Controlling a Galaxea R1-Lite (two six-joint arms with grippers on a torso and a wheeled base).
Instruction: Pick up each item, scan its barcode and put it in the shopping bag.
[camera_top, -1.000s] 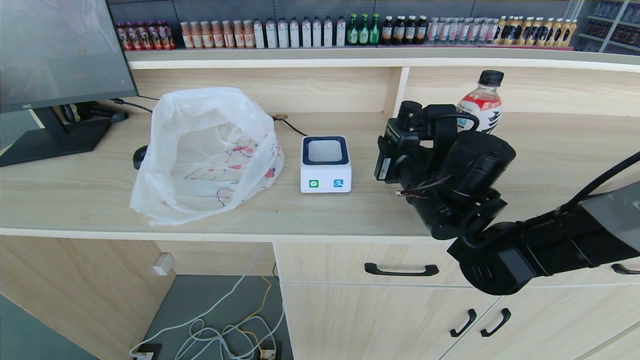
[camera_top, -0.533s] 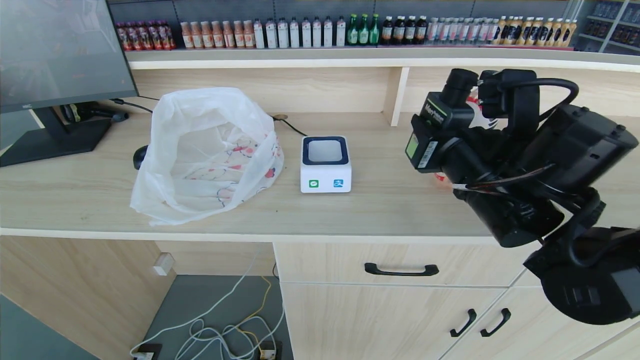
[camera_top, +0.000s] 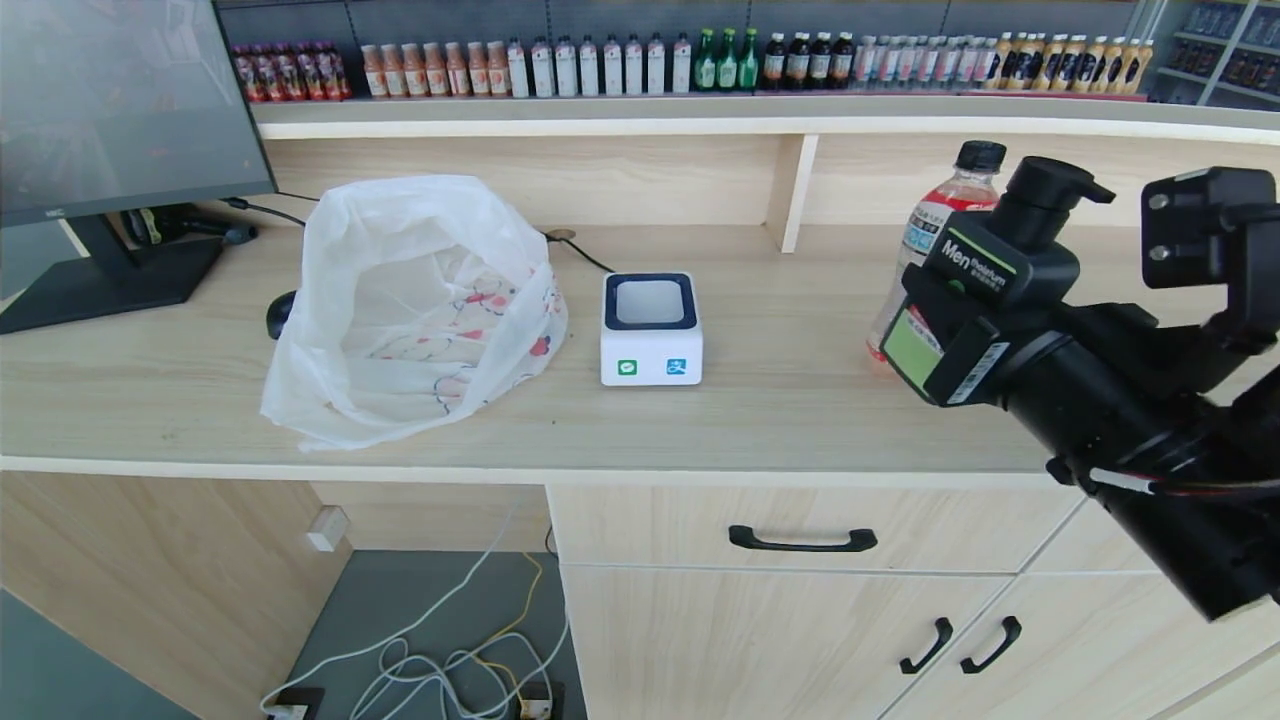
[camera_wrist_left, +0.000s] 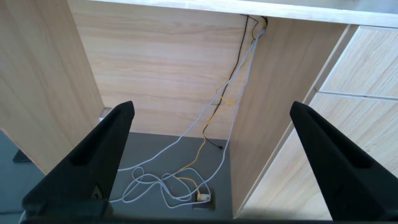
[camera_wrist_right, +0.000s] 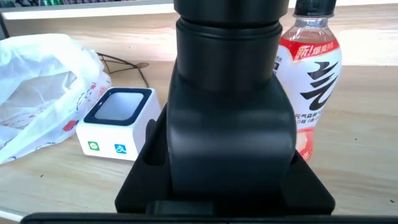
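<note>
The right gripper, fingers clamped on the black pump bottle, holds it tilted above the worktop — pump head up — with the upward-facing scanner well to its left, short of the shopping bag — so its barcode likely must turn downward.

Bare counter between scanner, drink bottle
</note>
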